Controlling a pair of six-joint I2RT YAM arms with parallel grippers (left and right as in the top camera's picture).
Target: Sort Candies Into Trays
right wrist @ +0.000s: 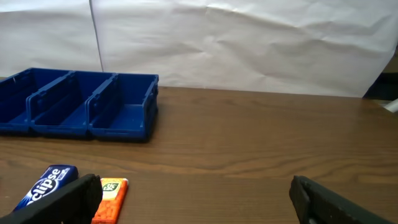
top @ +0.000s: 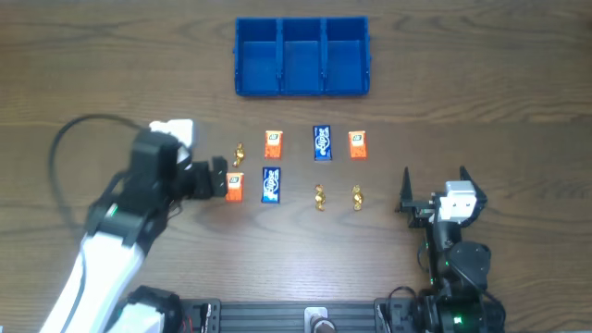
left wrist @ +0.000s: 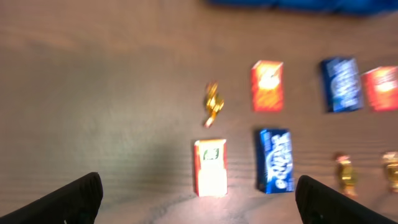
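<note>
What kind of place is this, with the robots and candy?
Probably a robot lab test bench: a brown wood-grain tabletop, a wrinkled white sheet backdrop behind it, and a blue plastic three-compartment tray set out for sorting.

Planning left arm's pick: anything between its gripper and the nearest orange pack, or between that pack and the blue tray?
Nothing visible between the open left gripper and the orange pack. Toward the blue tray, a gold candy and a second orange pack lie between; a lifted carry should probably clear them.
</note>
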